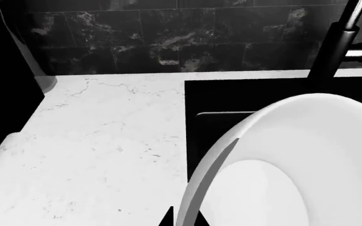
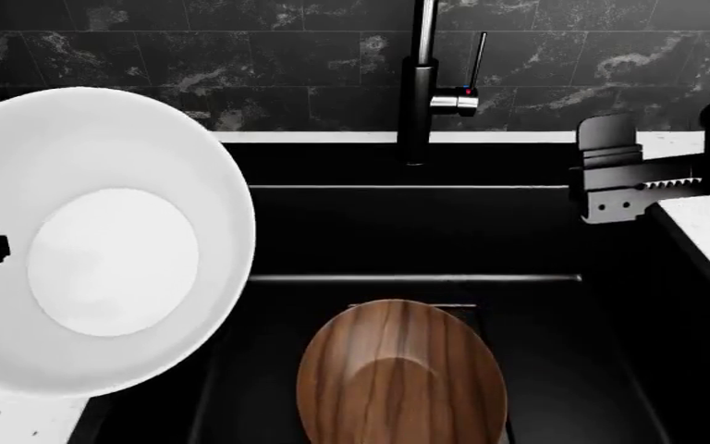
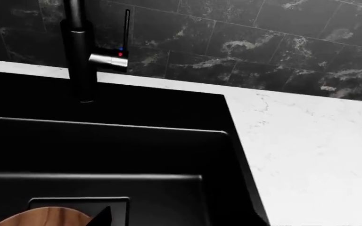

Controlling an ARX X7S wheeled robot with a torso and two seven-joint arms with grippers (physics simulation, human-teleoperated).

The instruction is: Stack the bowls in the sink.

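My left gripper [image 1: 182, 219] is shut on the rim of the glossy white bowl [image 1: 307, 160]. It holds the bowl tilted in the air over the left edge of the black sink [image 2: 454, 231]. In the head view most of that gripper is out of the picture. The brown wooden bowl [image 2: 398, 379] sits on the lower step of the sink bottom, and its edge shows in the right wrist view [image 3: 49, 217]. My right gripper [image 2: 592, 176] is open and empty, above the sink's right side. Both of its fingertips [image 3: 102, 217] show in the right wrist view.
A tall dark faucet [image 2: 420, 83] with a side lever stands at the sink's back edge, between the two grippers. White marble countertop [image 1: 105, 150] lies left of the sink and also on the right [image 3: 307, 155]. A black tiled wall [image 2: 269, 55] closes the back.
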